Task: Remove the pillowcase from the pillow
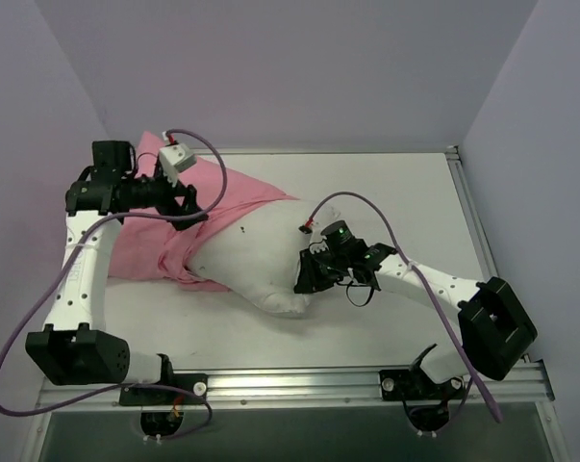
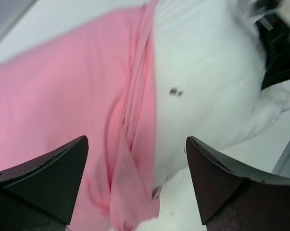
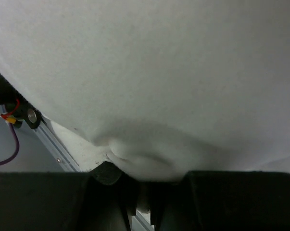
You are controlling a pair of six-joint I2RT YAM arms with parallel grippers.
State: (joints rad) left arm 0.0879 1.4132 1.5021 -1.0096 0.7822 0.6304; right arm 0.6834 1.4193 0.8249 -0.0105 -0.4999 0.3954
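Note:
The pink pillowcase (image 1: 169, 248) lies at the left of the table and still covers the left end of the white pillow (image 1: 261, 255). Its bunched open hem (image 2: 130, 144) runs across the pillow's middle. The pillow's right half is bare. My left gripper (image 1: 187, 204) hovers over the pillowcase near the hem. In the left wrist view this gripper (image 2: 136, 140) is open and empty, its fingers wide apart over pink fabric (image 2: 63, 96) and white pillow (image 2: 207, 72). My right gripper (image 1: 309, 274) is at the pillow's near right edge. In the right wrist view it (image 3: 147, 175) is shut on a pinched fold of the pillow (image 3: 159, 72).
The white table (image 1: 405, 192) is bounded by an aluminium rail (image 1: 299, 383) along the near edge and another on the right side. Lavender walls close in left, back and right. Purple cables loop over both arms. The right arm's wrist (image 2: 279, 33) shows in the left wrist view.

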